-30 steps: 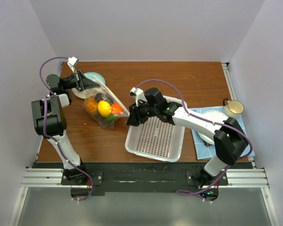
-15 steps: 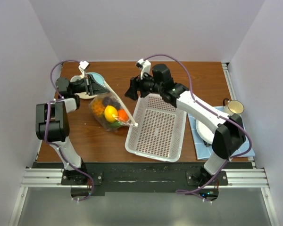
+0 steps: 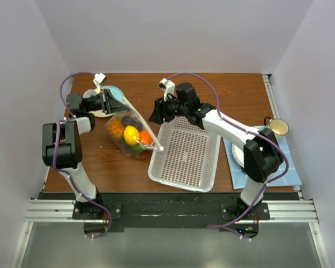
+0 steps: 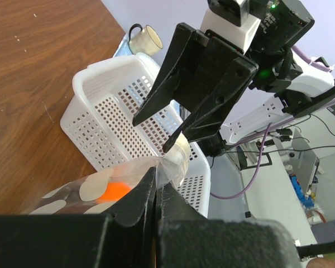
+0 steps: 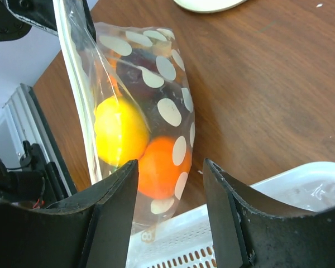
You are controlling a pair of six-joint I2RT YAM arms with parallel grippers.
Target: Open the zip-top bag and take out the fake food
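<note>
The fingers of the left gripper are pinched tight on a thin fold at the top edge of the zip-top bag. The bag hangs down and away from them, its far corner against the rim of the white basket. Inside the plastic sits the fake food. A dark piece lies nearest the left fingers, with a yellow lemon and an orange farther from them.

Just beyond the pinched fold, the right gripper hovers with its fingers about half open, holding nothing. In its own view the lemon and orange show through the gap between them.

The step appears to be taking the bag's opposite lip. The right fingers should close on one layer of film only, close beside the left pinch. They should then pull across the seal rather than along it while the left grip holds firm. The film looks slick, so a shallow bite may slip.

No brand or label is readable. The bag carries only white dots, and a small mark near its lower corner is too small to make out.
</note>
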